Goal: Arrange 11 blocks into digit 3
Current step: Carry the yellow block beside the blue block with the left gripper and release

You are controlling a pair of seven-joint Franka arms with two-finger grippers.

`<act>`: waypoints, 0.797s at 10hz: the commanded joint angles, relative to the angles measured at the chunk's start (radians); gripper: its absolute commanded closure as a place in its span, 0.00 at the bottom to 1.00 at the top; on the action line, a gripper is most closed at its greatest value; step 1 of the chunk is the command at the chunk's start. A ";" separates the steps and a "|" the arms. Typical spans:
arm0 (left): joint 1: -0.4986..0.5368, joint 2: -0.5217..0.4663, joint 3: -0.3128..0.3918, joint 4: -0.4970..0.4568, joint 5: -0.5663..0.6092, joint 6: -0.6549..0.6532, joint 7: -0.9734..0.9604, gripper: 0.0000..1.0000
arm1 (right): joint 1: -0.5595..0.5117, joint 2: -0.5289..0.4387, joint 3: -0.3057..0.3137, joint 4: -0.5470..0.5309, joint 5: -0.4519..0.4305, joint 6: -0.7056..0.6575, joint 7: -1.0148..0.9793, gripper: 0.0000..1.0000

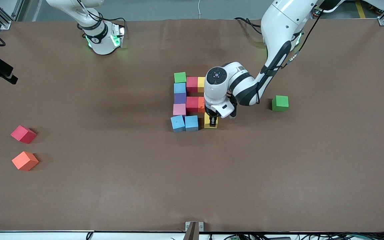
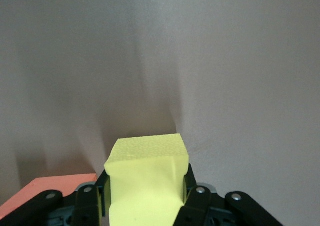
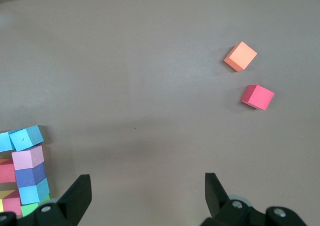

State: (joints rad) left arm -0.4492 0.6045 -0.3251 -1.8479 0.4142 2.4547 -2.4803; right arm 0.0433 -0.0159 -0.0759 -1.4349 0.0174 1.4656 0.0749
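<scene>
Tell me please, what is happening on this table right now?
The left gripper is shut on a yellow block and holds it at the end of the figure's row nearest the front camera, beside two light blue blocks. The right gripper waits open near its base. A green block, a red block and an orange block lie loose.

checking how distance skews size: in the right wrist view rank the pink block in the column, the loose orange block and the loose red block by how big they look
1. pink block, looks largest
2. loose orange block and loose red block: look alike, no ranking

The cubes look equal in the front view, so nearness to the camera probably explains the pink one's lead.
</scene>
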 commanded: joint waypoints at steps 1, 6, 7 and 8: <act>0.001 0.011 -0.005 -0.002 0.032 0.033 0.001 0.73 | -0.002 -0.016 0.001 -0.019 -0.004 -0.001 -0.003 0.00; -0.020 0.052 -0.003 0.058 0.032 0.056 0.001 0.73 | -0.002 -0.015 0.001 -0.019 -0.004 0.002 -0.004 0.00; -0.020 0.057 -0.003 0.067 0.032 0.056 0.001 0.73 | -0.002 -0.015 0.001 -0.019 -0.004 0.004 -0.004 0.00; -0.020 0.058 -0.003 0.069 0.032 0.056 0.001 0.73 | 0.000 -0.015 0.001 -0.018 -0.004 0.007 -0.004 0.00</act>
State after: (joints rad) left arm -0.4670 0.6471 -0.3263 -1.8033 0.4276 2.5069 -2.4778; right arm 0.0433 -0.0159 -0.0759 -1.4354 0.0174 1.4659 0.0749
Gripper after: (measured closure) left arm 0.441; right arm 0.000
